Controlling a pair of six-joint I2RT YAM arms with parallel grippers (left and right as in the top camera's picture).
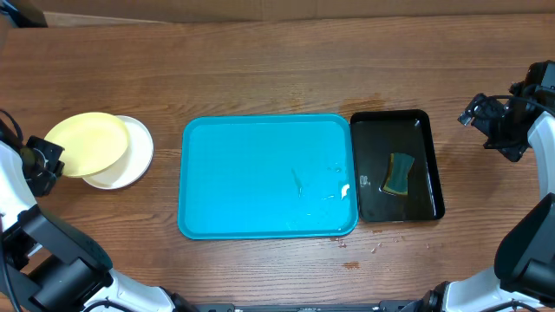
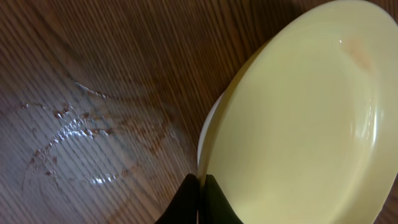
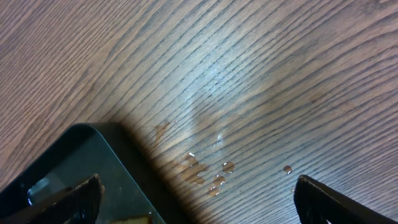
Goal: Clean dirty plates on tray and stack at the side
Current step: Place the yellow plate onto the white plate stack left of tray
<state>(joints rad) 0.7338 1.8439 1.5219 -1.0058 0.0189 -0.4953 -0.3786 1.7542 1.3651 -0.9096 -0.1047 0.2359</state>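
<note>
Overhead shows plates (image 1: 97, 147) stacked left of the tray (image 1: 260, 173).

Arms (image 1: 543, 146): black joints, white link shells; left gripper (image 2: 200, 198), right gripper (image 3: 199, 208) black; cables near right wrist.

Stacked plates (image 1: 87, 143) lie left of the tray (image 1: 243, 173); a smaller tray (image 1: 377, 147) at its right holds a sponge (image 1: 400, 174)

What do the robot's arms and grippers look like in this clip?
The left arm and right arm alternate white links with black joints. The left gripper ends in slim, tapered black jaws; the right gripper is a blockier black assembly, with a thin dark cable running beside it. No markings are legible.
</note>
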